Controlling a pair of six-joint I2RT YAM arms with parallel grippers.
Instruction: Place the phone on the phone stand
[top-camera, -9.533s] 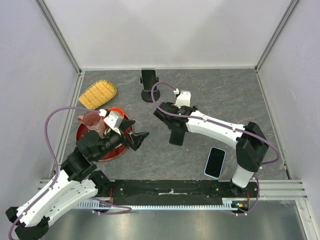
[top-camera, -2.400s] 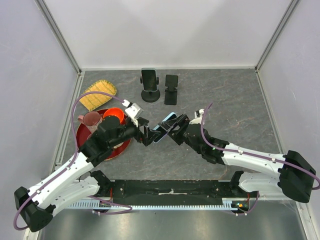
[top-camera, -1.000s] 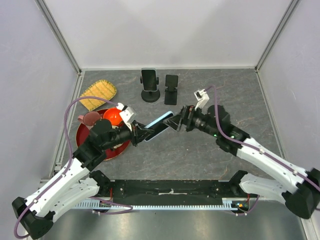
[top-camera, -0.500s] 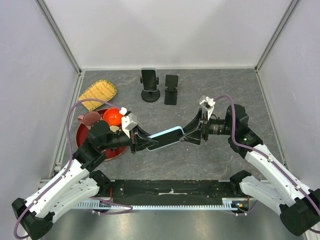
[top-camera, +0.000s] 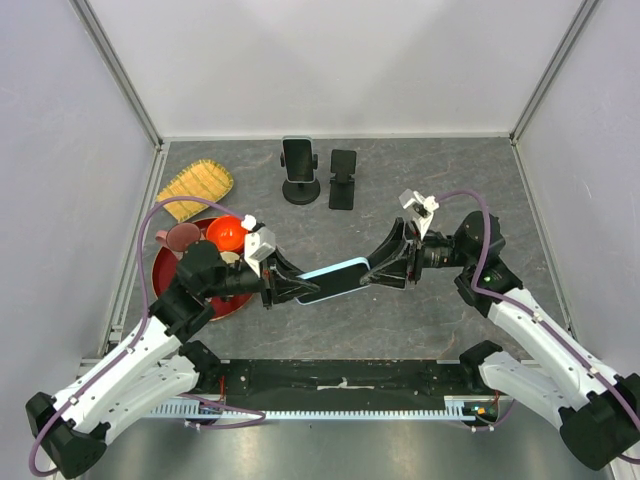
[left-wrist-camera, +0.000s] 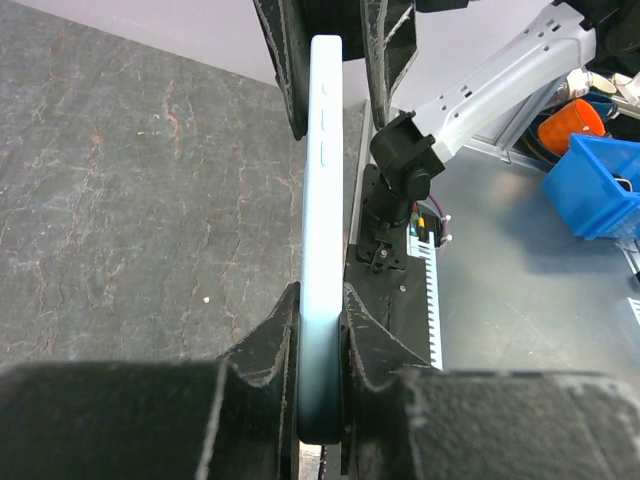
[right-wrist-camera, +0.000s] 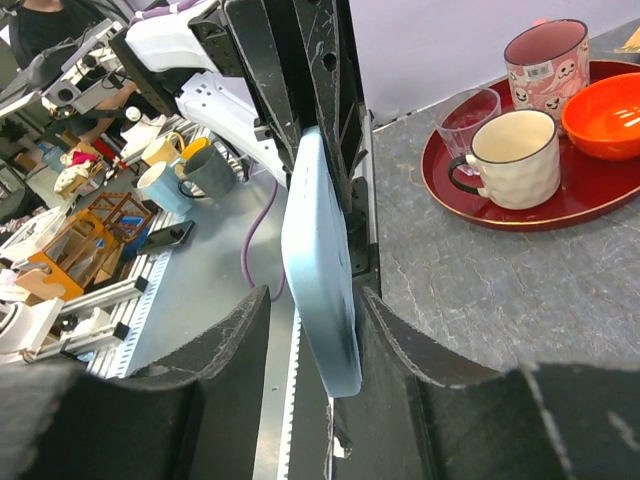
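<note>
A light blue phone (top-camera: 332, 280) hangs level above the table's middle, held between the two arms. My left gripper (top-camera: 290, 287) is shut on its left end; in the left wrist view both fingers press the phone (left-wrist-camera: 322, 200) edge-on. My right gripper (top-camera: 372, 272) is open and straddles the phone's right end. In the right wrist view the phone (right-wrist-camera: 318, 260) lies against one finger, with a gap to the other. An empty black phone stand (top-camera: 342, 180) sits at the back, beside a second stand (top-camera: 298, 185) that carries a dark phone.
A red tray (top-camera: 165, 278) at the left holds an orange bowl (top-camera: 226, 232), a pink mug (top-camera: 183, 238), a white mug (right-wrist-camera: 515, 155) and a glass (right-wrist-camera: 468, 115). A yellow woven mat (top-camera: 195, 187) lies at the back left. Grey walls stand on three sides.
The phone has been lifted off the table and carried toward the middle. The right arm has risen, and its jaws have narrowed around the phone's right end.
</note>
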